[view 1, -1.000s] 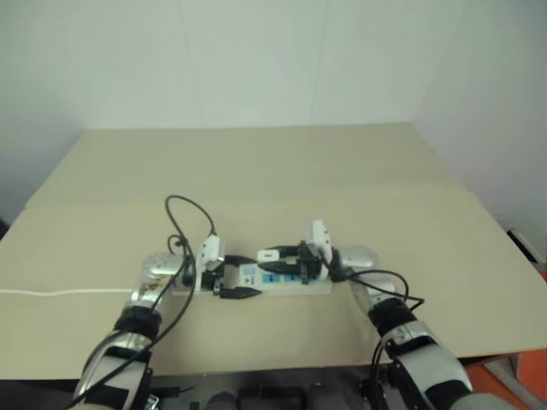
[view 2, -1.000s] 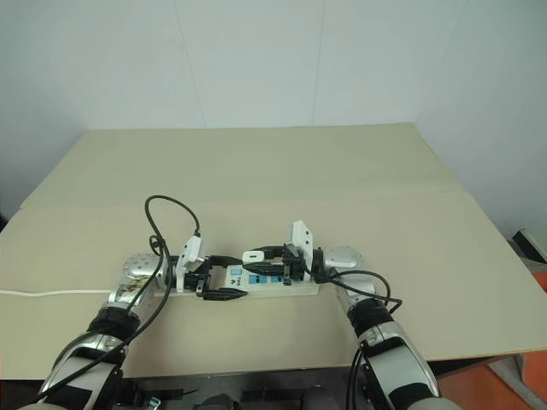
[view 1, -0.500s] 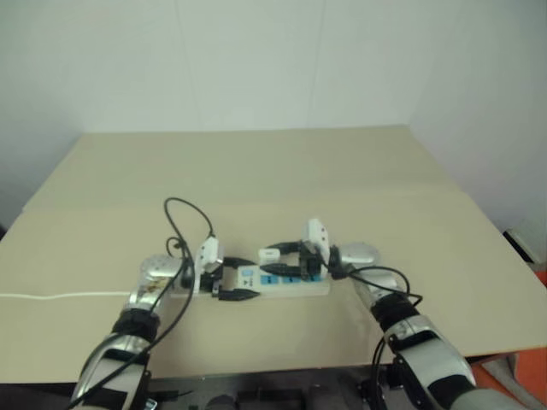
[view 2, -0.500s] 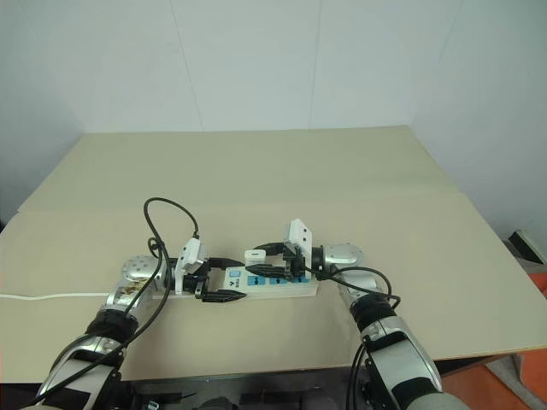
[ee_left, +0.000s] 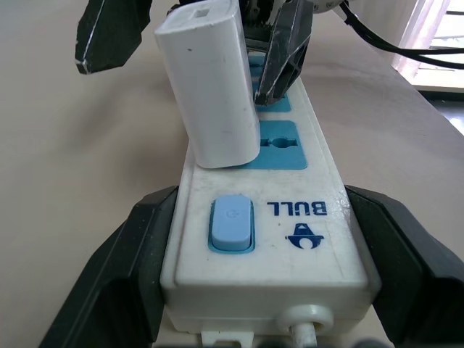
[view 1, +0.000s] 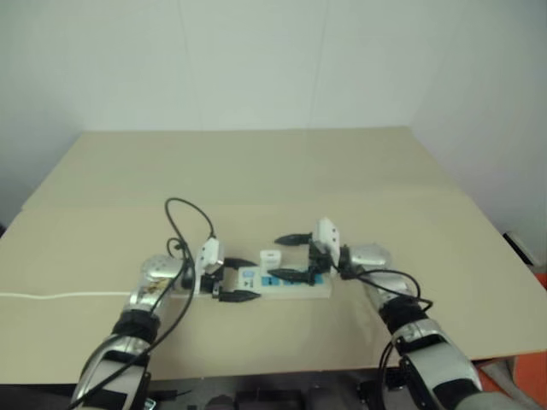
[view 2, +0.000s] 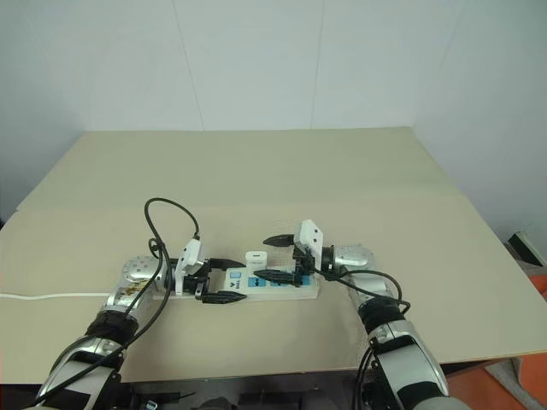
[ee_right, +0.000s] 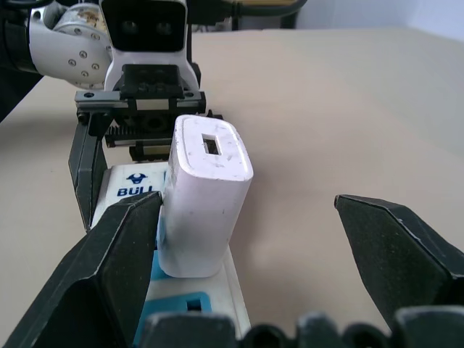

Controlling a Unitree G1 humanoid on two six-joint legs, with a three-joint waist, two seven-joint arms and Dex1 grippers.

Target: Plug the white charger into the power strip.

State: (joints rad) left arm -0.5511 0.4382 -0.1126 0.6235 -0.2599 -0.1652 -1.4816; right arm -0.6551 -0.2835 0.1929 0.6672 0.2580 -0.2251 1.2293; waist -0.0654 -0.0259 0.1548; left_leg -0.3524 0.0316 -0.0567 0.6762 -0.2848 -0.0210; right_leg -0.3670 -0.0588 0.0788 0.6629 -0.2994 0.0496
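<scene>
Both right fingers (view 2: 279, 257) have just spread off the white charger (view 2: 255, 259), now standing plugged in the power strip (view 2: 269, 284) (left fingers (view 2: 219, 279) clamp its switch end), so the task looks done.

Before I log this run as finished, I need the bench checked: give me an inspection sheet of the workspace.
Surface: beige table, flat, with a seam across it.
Job's things: white charger stands upright in the socket nearest the switch of the power strip; it leans slightly, and its prongs are hidden.
Clutter: nothing seen.
Grippers: left gripper has its fingers shut on the switch end of the power strip. Right gripper is open, its fingers on either side of the charger without gripping it.
Cables: thin white cord runs off the table's left edge; black cables loop over both arms.
Surroundings: plain white walls; something orange on the floor at the right.
</scene>
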